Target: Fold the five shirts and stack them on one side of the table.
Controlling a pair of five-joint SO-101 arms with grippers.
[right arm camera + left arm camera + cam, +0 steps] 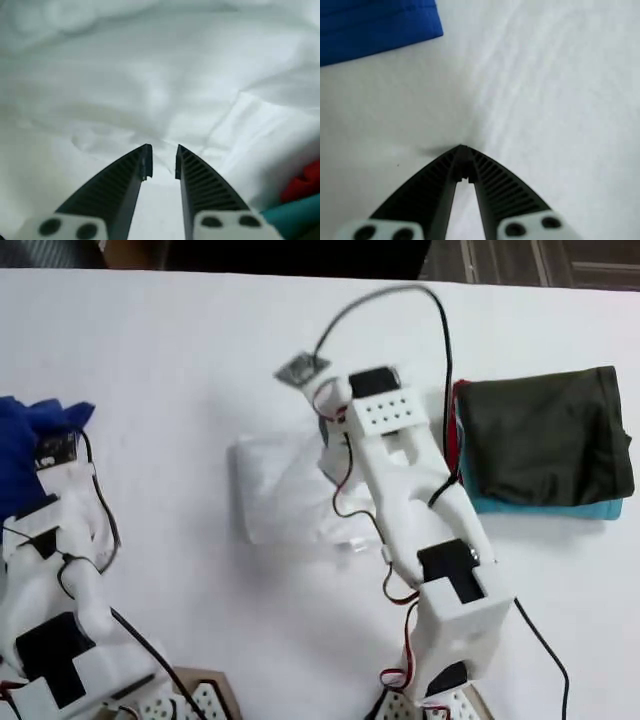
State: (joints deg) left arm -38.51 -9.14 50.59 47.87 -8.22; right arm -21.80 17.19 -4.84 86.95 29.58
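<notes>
High view gives me the white shirt [280,490] folded at mid-table, under my right arm. 3 more sit stacked by the right edge: dark shirt [545,435] on top, teal shirt [530,506] beneath, a red shirt [458,430] peeking out at the side. The blue shirt [30,440] is bunched at the left edge. Over the white cloth, the right gripper [163,160] has a narrow gap between its tips. The left gripper [464,150] has its tips pressed together above the table [180,360]
</notes>
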